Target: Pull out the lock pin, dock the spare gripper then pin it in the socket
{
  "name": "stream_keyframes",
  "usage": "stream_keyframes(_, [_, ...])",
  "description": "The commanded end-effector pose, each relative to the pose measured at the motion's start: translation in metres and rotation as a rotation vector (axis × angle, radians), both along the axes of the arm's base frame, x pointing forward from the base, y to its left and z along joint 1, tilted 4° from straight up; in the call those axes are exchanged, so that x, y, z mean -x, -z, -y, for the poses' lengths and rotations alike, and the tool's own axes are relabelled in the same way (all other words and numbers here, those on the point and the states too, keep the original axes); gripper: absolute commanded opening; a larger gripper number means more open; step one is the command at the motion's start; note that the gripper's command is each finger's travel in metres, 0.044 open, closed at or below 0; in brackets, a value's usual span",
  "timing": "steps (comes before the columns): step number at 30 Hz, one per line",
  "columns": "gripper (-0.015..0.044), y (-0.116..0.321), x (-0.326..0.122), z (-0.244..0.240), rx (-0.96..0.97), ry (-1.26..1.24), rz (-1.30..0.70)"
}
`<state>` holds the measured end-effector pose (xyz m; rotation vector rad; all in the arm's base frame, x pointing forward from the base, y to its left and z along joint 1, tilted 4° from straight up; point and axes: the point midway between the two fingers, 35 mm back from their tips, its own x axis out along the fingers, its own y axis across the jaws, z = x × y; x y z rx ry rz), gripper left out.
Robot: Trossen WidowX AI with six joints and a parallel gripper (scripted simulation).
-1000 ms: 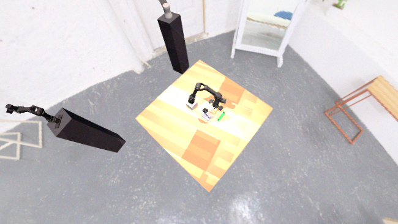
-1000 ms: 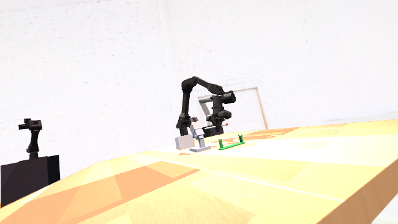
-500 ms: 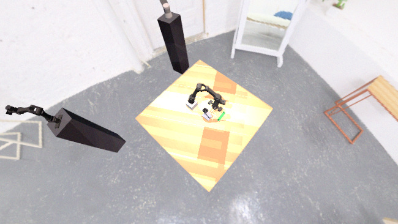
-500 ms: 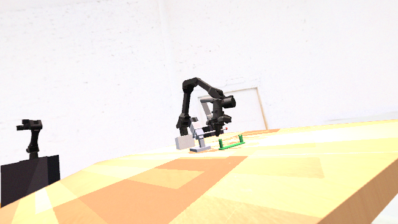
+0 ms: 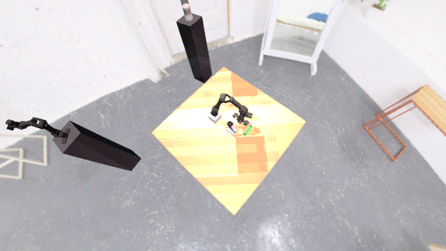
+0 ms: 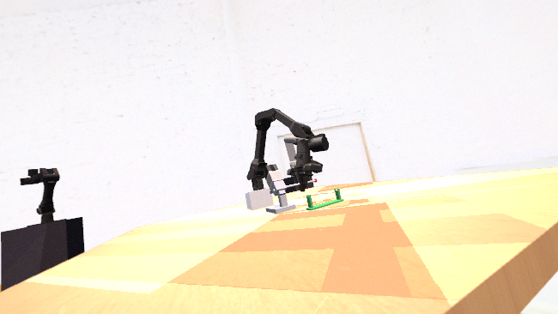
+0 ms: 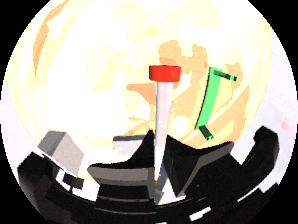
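My gripper (image 5: 239, 121) (image 6: 303, 188) (image 7: 160, 145) is shut on the white shaft of the lock pin (image 6: 296, 184) (image 7: 163, 102), below its red head. The pin lies roughly level, its plain end toward the grey mount (image 6: 281, 208) (image 7: 129, 142). The spare gripper (image 5: 230, 124) (image 6: 275, 175), pale with dark parts, appears to stand tilted on top of the mount. The green cradle (image 5: 248, 130) (image 6: 326, 203) (image 7: 207, 100) is empty. My fingers hide part of the shaft, and whether the pin's end is inside the socket cannot be told.
A light grey block (image 5: 215, 118) (image 6: 259, 199) stands at my arm's base, just behind the mount. The wooden table (image 5: 213, 164) (image 6: 257, 266) carries everything. Other arms stand on dark pillars (image 5: 99, 147) (image 5: 195, 48) beyond its edges.
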<state>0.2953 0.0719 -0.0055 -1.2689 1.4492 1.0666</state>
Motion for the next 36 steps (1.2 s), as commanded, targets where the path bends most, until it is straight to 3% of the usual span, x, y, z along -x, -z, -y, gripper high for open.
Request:
stream_keyframes(1, [0.0, 0.0, 0.0, 0.004, 0.0, -0.002, 0.001])
stream_keyframes(36, [0.0, 0.0, 0.004, 0.025, -0.003, -0.003, -0.015])
